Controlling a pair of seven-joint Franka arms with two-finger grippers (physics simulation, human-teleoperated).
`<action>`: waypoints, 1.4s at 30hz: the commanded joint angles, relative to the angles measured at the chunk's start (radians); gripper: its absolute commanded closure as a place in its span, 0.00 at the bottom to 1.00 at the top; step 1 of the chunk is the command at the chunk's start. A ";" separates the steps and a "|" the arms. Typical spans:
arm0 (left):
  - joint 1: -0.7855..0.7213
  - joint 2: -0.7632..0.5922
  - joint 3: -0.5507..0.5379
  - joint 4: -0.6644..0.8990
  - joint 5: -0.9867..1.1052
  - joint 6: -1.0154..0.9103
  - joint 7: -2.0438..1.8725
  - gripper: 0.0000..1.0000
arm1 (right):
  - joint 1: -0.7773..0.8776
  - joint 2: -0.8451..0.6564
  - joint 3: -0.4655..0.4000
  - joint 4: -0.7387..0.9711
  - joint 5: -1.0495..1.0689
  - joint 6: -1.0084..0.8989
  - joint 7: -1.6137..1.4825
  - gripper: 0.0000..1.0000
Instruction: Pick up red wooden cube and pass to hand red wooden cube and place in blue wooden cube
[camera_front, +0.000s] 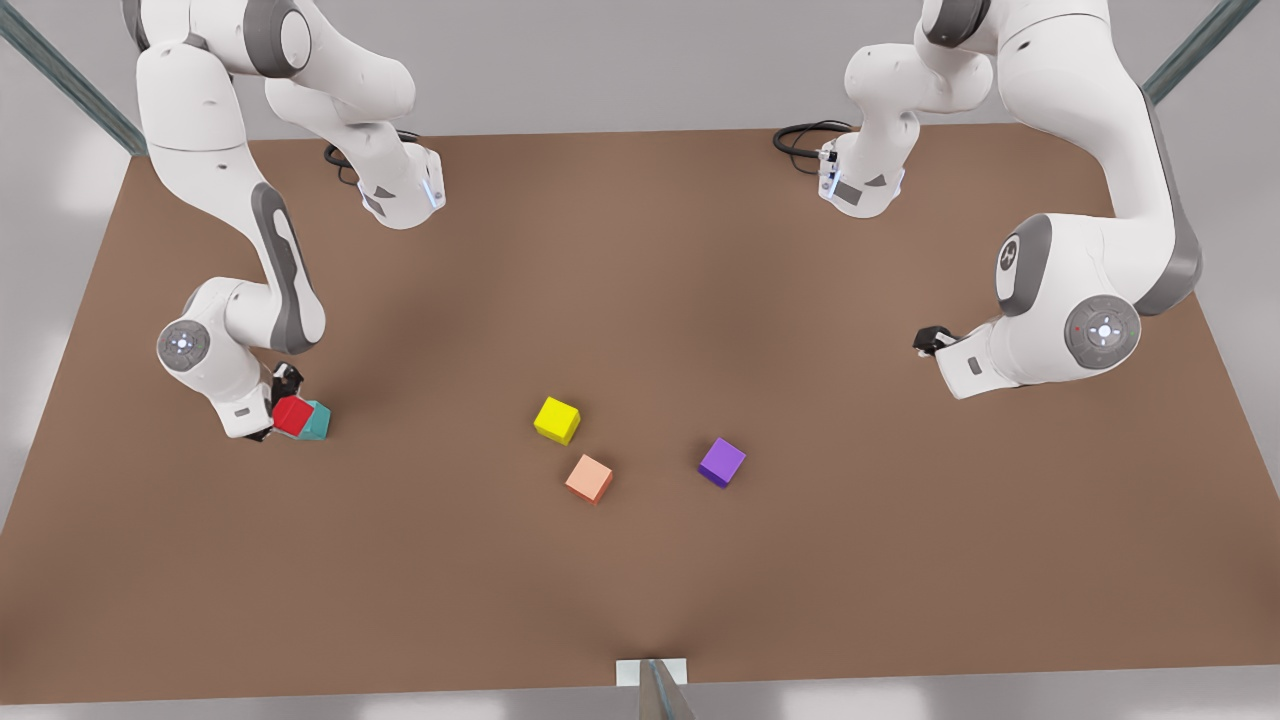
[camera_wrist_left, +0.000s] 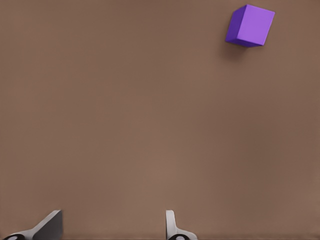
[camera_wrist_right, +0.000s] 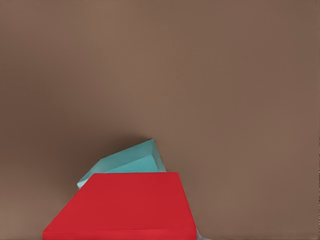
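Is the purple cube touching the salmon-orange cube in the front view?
No, the purple cube sits apart from the salmon-orange cube, with bare table between them.

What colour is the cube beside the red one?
Teal, clearest in the right wrist view.

The red wooden cube (camera_front: 292, 415) is plain bright red, the blue wooden cube (camera_front: 318, 421) touching it plain teal. On the flat brown tabletop (camera_front: 640, 580) sit three more plain cubes — yellow cube (camera_front: 557, 420), salmon-orange cube (camera_front: 589, 478), purple cube (camera_front: 721, 462). Both arms — white with grey joints.
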 joint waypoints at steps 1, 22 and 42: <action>0.000 0.001 0.000 0.000 -0.001 -0.013 -0.032 0.00 | 0.000 0.001 0.000 -0.002 -0.004 0.039 0.150 0.52; 0.017 0.001 0.000 0.011 -0.013 -0.031 -0.075 0.00 | 0.009 -0.081 0.004 -0.048 0.007 -0.082 0.170 0.00; 0.019 0.000 0.000 0.010 -0.013 -0.034 -0.075 0.00 | 0.153 0.317 0.009 1.185 0.218 -1.143 1.311 0.00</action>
